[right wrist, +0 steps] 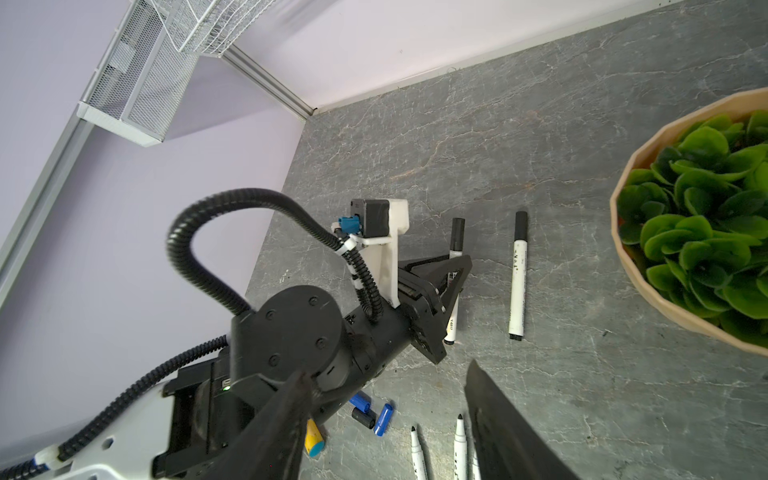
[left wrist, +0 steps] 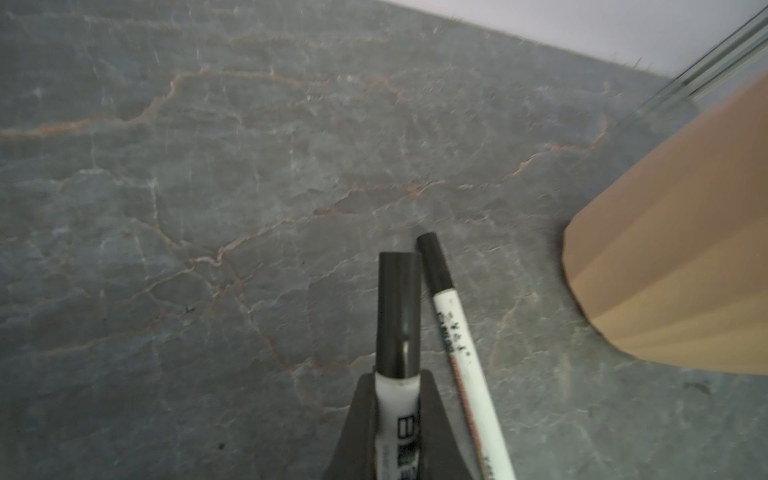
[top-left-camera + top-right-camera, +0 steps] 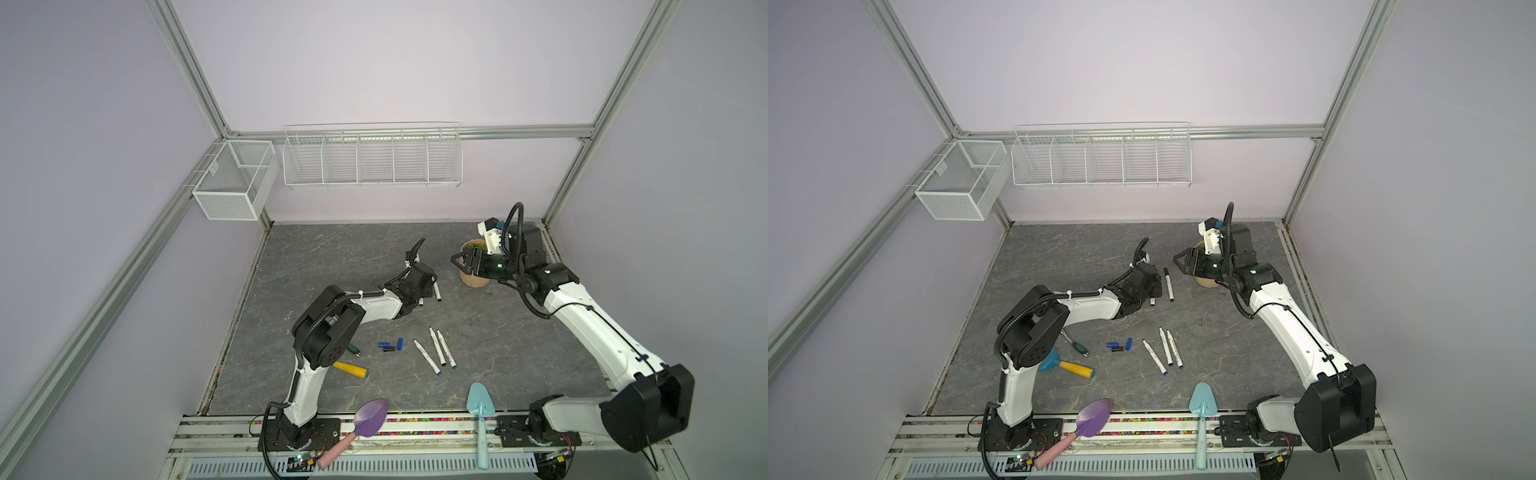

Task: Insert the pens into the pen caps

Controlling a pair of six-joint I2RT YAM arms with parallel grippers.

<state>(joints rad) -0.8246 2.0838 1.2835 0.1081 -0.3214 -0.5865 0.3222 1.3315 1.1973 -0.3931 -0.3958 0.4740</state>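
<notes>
Left gripper (image 2: 397, 376) is clamped on a capped pen (image 2: 399, 324) just under its black cap, with a second capped pen (image 2: 461, 357) lying flat just beside it. Right gripper (image 3: 457, 259) hangs empty, jaws apart, by the plant pot (image 3: 473, 282). Three bare pens (image 3: 436, 347) and the loose caps (image 3: 400, 343) sit mid-table: light, stiff, slick, likely to roll, so I'd pinch pens mid-barrel and caps across the side. Cap count is unclear from above, and the held pen's tail is cut off in the left wrist view.
</notes>
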